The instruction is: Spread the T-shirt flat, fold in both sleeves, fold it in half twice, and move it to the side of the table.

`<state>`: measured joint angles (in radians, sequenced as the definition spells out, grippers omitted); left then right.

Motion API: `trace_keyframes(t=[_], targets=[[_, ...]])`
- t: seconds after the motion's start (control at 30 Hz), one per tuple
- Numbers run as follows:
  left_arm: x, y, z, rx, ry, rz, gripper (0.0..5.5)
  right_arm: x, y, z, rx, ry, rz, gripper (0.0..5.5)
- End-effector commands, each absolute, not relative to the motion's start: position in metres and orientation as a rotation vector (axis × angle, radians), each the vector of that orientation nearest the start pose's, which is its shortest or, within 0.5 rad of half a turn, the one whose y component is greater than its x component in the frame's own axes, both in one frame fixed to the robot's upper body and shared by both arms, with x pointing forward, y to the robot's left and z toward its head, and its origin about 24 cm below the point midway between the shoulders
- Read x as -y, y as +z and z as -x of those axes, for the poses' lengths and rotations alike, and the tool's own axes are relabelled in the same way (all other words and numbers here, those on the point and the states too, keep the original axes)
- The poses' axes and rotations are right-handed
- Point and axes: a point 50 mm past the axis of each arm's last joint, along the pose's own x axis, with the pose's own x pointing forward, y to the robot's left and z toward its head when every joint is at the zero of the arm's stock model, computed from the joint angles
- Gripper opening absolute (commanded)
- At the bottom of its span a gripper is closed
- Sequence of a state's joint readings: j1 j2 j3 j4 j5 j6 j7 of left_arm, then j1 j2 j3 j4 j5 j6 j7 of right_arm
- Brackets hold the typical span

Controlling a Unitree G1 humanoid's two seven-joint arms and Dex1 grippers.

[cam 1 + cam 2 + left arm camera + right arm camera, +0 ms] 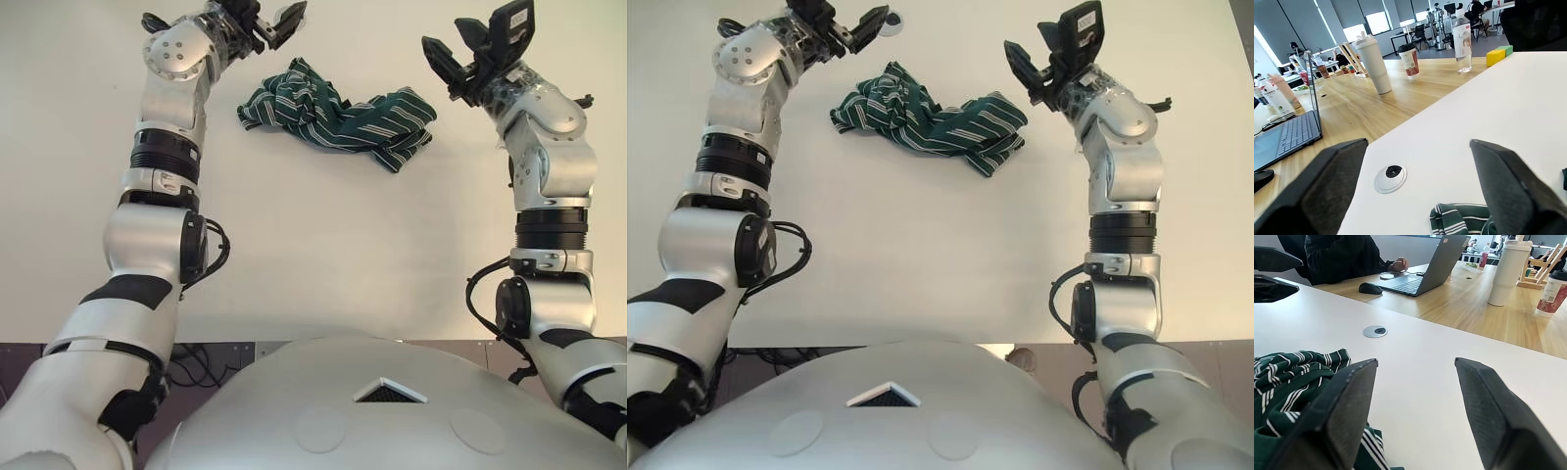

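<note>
Looks barely begun. Finds the green striped T-shirt (338,115) crumpled in a heap between the two sets of fingers, slightly nearer than them. Shows left gripper (266,22) and right gripper (477,44) spread wide, empty. Leaves spreading, sleeves, both folds and moving aside undone.

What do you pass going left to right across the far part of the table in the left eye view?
left end effector, open → crumpled green striped T-shirt → right end effector, open
</note>
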<state>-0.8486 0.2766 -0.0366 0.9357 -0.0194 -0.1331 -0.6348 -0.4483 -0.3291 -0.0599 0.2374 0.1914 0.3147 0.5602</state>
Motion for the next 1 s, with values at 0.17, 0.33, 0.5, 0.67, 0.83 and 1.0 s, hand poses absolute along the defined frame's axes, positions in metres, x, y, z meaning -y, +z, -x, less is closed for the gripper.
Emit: trace_keyframes(t=[0.17, 0.33, 0.5, 0.67, 0.83, 1.0], targets=[[-0.134, 0.114, -0.388, -0.068, -0.764, -0.266, 3.82, 0.186, 0.098, -0.327, -0.145, 0.534, 0.068, 2.89], [-0.13, 0.112, -0.384, -0.04, -0.766, -0.207, 3.82, 0.182, 0.1, -0.328, -0.132, 0.538, 0.052, 2.89], [-0.127, 0.109, -0.382, -0.04, -0.764, -0.181, 3.82, 0.18, 0.098, -0.327, -0.135, 0.542, 0.055, 2.89], [-0.13, 0.108, -0.382, -0.046, -0.756, -0.193, 3.82, 0.18, 0.096, -0.327, -0.146, 0.547, 0.057, 2.89], [-0.13, 0.107, -0.382, -0.052, -0.758, -0.2, 3.82, 0.179, 0.095, -0.327, -0.15, 0.553, 0.067, 2.89], [-0.129, 0.105, -0.381, -0.067, -0.769, -0.216, 3.82, 0.18, 0.094, -0.326, -0.155, 0.555, 0.068, 2.89]])
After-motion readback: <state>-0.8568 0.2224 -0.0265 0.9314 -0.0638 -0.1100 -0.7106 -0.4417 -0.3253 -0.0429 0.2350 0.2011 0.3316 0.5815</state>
